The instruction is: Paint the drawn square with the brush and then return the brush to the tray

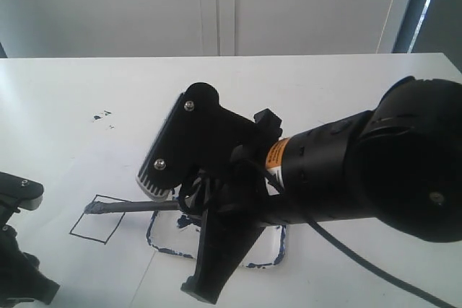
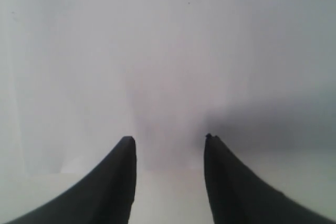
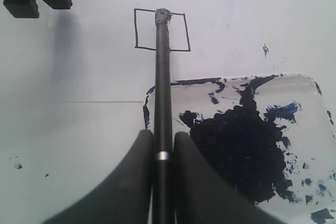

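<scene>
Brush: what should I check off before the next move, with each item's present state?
1. Right claw grips brush: ok, shut on the shaft.
2. Tip at square: ok, though it lies on the outline, not the middle.
3. Square unpainted: ok, blank inside.
4. Tip loaded with paint: cannot tell; it looks greyish.
5. Tip touching the paper: cannot tell.
6. Left claw out of the way: ok, open, empty, apart from the square.
</scene>
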`<action>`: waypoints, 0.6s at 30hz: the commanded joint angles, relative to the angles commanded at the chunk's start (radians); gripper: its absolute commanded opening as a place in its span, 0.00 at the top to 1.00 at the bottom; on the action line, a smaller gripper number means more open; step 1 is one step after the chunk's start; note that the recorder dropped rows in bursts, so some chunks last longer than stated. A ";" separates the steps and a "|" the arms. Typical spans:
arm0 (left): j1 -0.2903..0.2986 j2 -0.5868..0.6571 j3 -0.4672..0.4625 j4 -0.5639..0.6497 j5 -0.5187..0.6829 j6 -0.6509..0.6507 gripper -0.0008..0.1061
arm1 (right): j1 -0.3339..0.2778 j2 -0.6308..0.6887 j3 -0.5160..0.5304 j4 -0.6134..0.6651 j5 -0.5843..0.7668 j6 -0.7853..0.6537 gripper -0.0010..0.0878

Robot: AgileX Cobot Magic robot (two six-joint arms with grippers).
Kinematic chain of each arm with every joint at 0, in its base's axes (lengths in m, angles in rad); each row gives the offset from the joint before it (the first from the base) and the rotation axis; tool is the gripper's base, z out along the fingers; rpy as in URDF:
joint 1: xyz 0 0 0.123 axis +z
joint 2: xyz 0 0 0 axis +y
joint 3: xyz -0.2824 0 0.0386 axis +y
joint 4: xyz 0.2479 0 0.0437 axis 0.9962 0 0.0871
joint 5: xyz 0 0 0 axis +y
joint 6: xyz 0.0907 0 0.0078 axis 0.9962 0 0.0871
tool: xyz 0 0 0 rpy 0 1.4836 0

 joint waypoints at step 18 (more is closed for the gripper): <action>0.288 0.002 -0.085 -0.243 0.070 0.446 0.58 | 0.000 0.000 0.000 0.000 -0.001 0.000 0.99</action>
